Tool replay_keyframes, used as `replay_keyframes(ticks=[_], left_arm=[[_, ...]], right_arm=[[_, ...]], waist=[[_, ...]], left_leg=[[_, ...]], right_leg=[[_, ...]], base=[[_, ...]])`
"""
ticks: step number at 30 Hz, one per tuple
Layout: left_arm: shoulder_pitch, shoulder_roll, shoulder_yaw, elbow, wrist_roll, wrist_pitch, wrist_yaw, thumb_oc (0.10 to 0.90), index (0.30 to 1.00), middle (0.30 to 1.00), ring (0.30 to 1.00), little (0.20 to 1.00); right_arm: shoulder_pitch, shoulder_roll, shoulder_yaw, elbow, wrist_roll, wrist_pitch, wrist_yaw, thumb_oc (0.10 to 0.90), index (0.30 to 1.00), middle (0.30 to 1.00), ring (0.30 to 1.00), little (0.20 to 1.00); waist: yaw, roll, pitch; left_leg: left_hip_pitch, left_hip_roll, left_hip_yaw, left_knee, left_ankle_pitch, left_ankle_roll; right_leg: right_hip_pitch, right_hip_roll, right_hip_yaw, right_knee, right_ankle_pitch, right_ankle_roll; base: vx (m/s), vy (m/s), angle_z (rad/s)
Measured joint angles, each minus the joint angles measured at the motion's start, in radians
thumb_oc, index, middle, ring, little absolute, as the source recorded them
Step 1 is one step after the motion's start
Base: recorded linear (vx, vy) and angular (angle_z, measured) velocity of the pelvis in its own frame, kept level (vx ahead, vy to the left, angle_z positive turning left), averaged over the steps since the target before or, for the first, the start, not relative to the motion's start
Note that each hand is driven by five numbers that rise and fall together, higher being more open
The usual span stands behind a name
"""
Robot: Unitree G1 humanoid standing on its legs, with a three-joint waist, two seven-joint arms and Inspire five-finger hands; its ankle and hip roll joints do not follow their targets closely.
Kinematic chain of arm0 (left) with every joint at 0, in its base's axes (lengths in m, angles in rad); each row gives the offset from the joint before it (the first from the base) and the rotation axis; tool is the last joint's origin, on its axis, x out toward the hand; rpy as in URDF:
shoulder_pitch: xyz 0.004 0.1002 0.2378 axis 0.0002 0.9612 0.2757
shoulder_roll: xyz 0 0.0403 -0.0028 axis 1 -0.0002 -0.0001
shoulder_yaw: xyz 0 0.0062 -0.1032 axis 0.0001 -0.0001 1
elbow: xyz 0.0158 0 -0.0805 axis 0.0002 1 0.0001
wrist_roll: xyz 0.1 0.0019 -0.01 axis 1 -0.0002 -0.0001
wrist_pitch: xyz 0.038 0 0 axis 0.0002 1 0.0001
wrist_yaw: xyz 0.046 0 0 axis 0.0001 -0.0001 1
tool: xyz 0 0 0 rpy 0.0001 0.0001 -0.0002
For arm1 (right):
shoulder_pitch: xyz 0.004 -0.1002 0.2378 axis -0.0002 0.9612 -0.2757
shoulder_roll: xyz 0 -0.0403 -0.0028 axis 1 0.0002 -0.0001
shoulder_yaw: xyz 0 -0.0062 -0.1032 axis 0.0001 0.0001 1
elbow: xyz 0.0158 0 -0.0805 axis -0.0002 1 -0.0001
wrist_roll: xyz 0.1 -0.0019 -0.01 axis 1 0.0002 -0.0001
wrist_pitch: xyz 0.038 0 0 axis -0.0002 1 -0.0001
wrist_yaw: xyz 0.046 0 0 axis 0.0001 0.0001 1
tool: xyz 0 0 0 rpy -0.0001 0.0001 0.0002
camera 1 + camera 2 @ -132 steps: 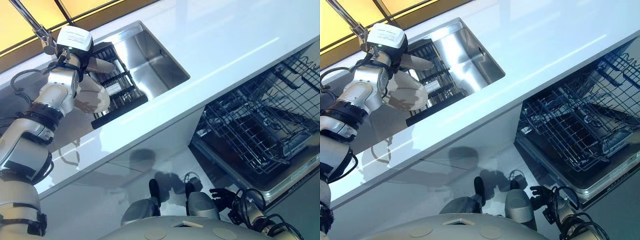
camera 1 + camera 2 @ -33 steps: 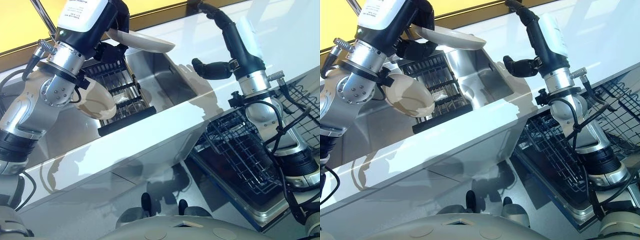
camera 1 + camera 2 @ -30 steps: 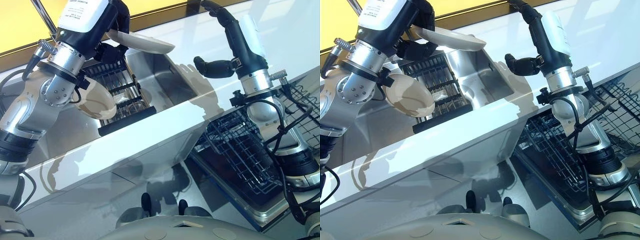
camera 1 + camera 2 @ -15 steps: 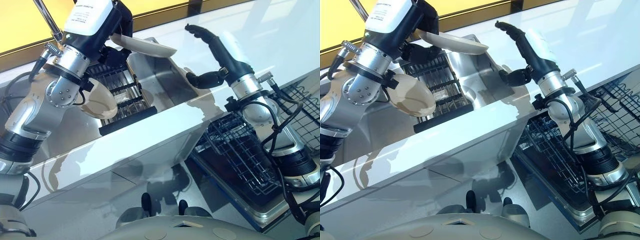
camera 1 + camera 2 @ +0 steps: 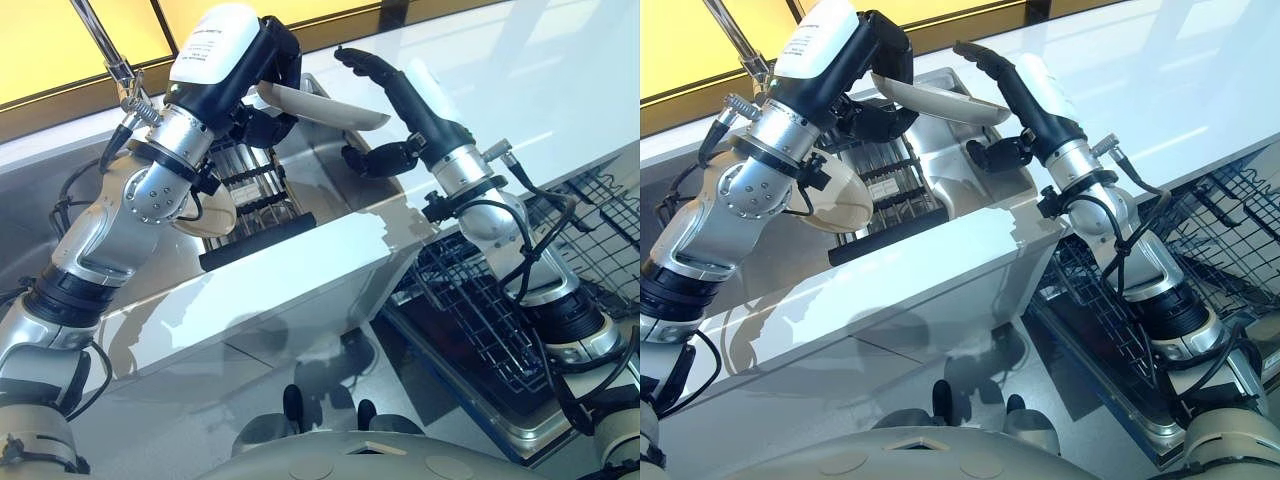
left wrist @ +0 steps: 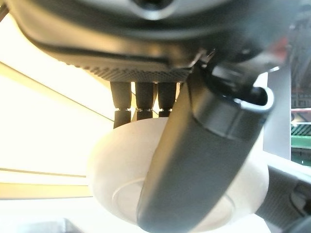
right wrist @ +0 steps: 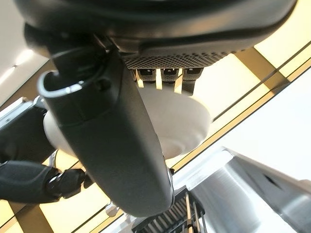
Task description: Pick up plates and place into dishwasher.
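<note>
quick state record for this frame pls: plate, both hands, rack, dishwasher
plate: cream plate in the air over the sink
left hand: left hand shut on the plate, thumb under it, fingers on its rim
right hand: right hand open, at the plate's free edge, thumb below
dish rack: black dish rack at the sink, another plate in it
dishwasher: open, wire basket pulled out, no plates seen in it

The robot has shiny silver-grey arms. Each dark hand [image 5: 262, 95] [image 5: 385, 125] has a white cover. Black rings wrap the arms.
</note>
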Motion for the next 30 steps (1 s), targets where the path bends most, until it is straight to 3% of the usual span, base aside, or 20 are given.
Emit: replay_keyframes(ticks=[3, 4, 5, 24, 25, 26, 27, 28, 30], left_arm=[[0.0, -0.019, -0.023, -0.005, -0.021, 0.022, -0.002, 0.1, 0.3, 0.3, 0.3, 0.2], [0.0, -0.031, -0.032, -0.006, -0.021, 0.026, -0.009, 0.1, 0.3, 0.3, 0.3, 0.2], [0.0, -0.046, -0.04, -0.007, -0.021, 0.029, -0.016, 0.1, 0.3, 0.3, 0.3, 0.2], [0.0, -0.074, -0.06, -0.022, -0.021, 0.064, -0.034, 0.1, 0.3, 0.3, 0.3, 0.2], [0.0, -0.074, -0.06, -0.022, -0.021, 0.064, -0.034, 0.163, 0.354, 0.354, 0.354, 0.263], [0.0, -0.074, -0.06, -0.022, -0.021, 0.064, -0.034, 0.418, 0.573, 0.573, 0.573, 0.518], [0.0, -0.074, -0.06, -0.022, -0.02, 0.064, -0.034, 0.418, 0.573, 0.573, 0.573, 0.518], [0.0, -0.074, -0.06, -0.022, -0.02, 0.064, -0.034, 0.8, 0.9, 0.9, 0.9, 0.9], [0.001, -0.074, -0.06, -0.022, -0.021, 0.061, -0.034, 0.8, 0.9, 0.9, 0.9, 0.9]], right_arm=[[0.0, 0.024, 0.008, 0.0, 0.004, 0.008, -0.017, 0.8, 0.9, 0.9, 0.9, 0.9], [0.0, 0.03, 0.011, 0.0, 0.006, 0.01, -0.022, 0.635, 0.759, 0.759, 0.759, 0.735], [0.0, 0.04, 0.012, 0.0, 0.006, 0.013, -0.022, 0.1, 0.3, 0.3, 0.3, 0.2], [0.0, 0.048, 0.051, 0.0, -0.004, 0.047, -0.027, 0.1, 0.3, 0.3, 0.3, 0.2], [0.001, 0.048, 0.051, 0.0, -0.005, 0.047, -0.027, 0.1, 0.3, 0.3, 0.3, 0.2], [0.001, 0.048, 0.051, 0.0, -0.005, 0.046, -0.027, 0.1, 0.3, 0.3, 0.3, 0.2], [0.001, 0.048, 0.051, 0.0, -0.006, 0.046, -0.027, 0.1, 0.3, 0.3, 0.3, 0.2], [0.001, 0.046, 0.051, 0.0, -0.006, 0.046, -0.028, 0.1, 0.3, 0.3, 0.3, 0.2], [0.002, 0.041, 0.05, 0.0, -0.006, 0.046, -0.042, 0.1, 0.3, 0.3, 0.3, 0.2]], waist=[[0.003, 0.0, 0.0], [0.007, 0.0, 0.0], [0.011, 0.0, 0.0], [0.015, 0.0, 0.0], [0.015, 0.0, 0.0], [0.015, 0.0, 0.0], [0.015, 0.0, 0.0], [0.016, 0.0, 0.0], [0.016, 0.0, 0.0]], left_leg=[[0.0, 0.0, 0.001, 0.0, 0.0, 0.0], [0.0, 0.0, 0.005, 0.0, 0.0, 0.0], [0.0, 0.0, 0.007, 0.0, 0.0, 0.0], [0.0, 0.0, 0.009, 0.0, 0.0, 0.0], [0.0, 0.0, 0.009, 0.0, 0.0, 0.0], [0.0, 0.0, 0.009, 0.0, 0.0, 0.0], [0.0, 0.0, 0.009, 0.0, 0.0, 0.0], [0.0, 0.0, 0.009, 0.0, 0.0, 0.0], [0.0, 0.0, 0.008, 0.0, 0.0, 0.0]], right_leg=[[0.0, 0.0, -0.001, 0.0, 0.0, 0.0], [-0.001, -0.001, -0.001, 0.0, 0.0, 0.0], [-0.002, -0.001, -0.001, 0.0, 0.0, 0.0], [-0.001, -0.001, -0.003, 0.0, 0.001, 0.001], [-0.001, -0.001, -0.003, 0.0, 0.001, 0.001], [-0.001, -0.001, -0.003, 0.0, 0.001, 0.001], [-0.001, -0.001, -0.003, 0.0, 0.001, 0.001], [-0.001, -0.001, -0.003, 0.0, 0.001, 0.001], [0.0, -0.001, -0.005, 0.0, 0.001, 0.001]], base=[[0.0, 0.0, 0.0], [0.01, -0.006, -0.03], [0.0, 0.0, 0.0], [0.0, 0.0, 0.0], [0.0, 0.0, 0.0], [0.0, 0.0, 0.0], [0.0, 0.0, 0.0], [0.0, 0.0, 0.0], [0.0, 0.0, 0.0]])
